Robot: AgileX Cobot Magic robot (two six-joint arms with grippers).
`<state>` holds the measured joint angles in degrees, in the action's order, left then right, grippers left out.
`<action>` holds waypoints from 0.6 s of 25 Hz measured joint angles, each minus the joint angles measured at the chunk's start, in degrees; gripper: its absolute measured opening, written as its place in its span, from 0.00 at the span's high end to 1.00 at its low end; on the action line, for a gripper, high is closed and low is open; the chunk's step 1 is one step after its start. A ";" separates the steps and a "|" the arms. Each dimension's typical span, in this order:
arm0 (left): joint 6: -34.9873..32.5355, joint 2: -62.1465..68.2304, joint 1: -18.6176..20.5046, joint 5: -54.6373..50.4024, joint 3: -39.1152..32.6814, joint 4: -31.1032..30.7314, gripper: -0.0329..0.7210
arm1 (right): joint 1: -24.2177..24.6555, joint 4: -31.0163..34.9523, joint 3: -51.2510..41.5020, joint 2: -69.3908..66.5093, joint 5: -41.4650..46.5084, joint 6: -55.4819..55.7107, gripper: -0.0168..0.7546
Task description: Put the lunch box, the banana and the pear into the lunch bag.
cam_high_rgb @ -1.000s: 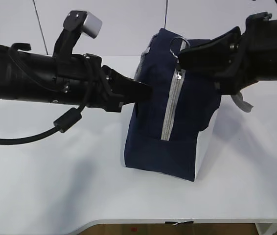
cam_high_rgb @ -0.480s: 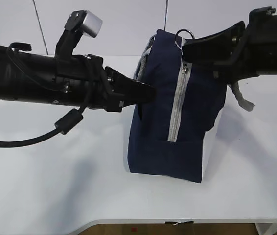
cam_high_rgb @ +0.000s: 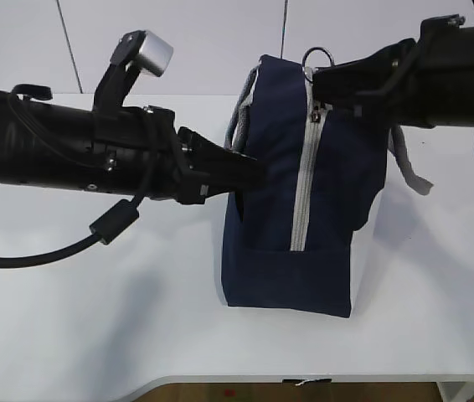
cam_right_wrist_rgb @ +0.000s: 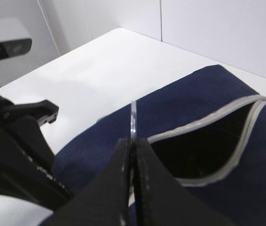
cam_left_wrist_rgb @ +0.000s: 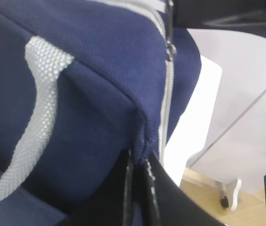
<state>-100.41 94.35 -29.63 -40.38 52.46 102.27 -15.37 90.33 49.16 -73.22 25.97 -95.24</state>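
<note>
Lunch bag (cam_high_rgb: 304,184) upright at frame centre on the surface (cam_high_rgb: 95,318): left tool (cam_high_rgb: 249,172) pinches its fabric, right tool (cam_high_rgb: 316,79) grips the ring pull (cam_high_rgb: 318,59); opposed tension risks either slipping, toppling the bag.

The lunch bag (cam_high_rgb: 304,193) now stands straighter, shifted slightly right in the frame; its zipper (cam_high_rgb: 306,180) runs nearly vertical.

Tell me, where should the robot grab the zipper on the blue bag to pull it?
Best by the metal ring pull at the top of the lunch bag, coming from the right. The ring stands up thin and edge-on, so flat fingers can pinch it. The right gripper is pinching it that way now, while the left gripper pinches the bag's end.
</note>
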 joint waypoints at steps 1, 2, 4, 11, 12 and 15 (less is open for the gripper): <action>0.00 0.00 0.00 -0.14 -0.28 0.00 0.96 | 0.00 0.70 0.00 -0.13 -0.12 -0.10 0.97; 0.00 0.00 0.00 -0.45 -0.53 0.00 0.96 | 0.00 1.57 0.00 -0.26 -0.20 -0.42 0.97; 0.00 0.00 0.00 -1.17 -0.74 -0.05 0.96 | 0.00 3.17 0.00 -0.54 -0.51 -1.45 0.97; 0.20 0.00 0.00 -2.06 -1.09 -0.42 0.96 | 0.00 10.08 0.00 -0.63 -1.35 -6.11 0.97; 0.20 0.00 0.00 -2.06 -1.09 -0.42 0.96 | 0.00 10.82 0.00 -0.63 -1.46 -6.82 0.97; 0.20 0.00 0.00 -2.28 -1.09 -0.82 0.96 | 0.00 11.75 0.26 -0.63 -2.08 -7.75 0.97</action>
<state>-100.21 94.35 -29.63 -42.66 51.37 101.45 -15.37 102.08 49.42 -73.84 23.88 -102.99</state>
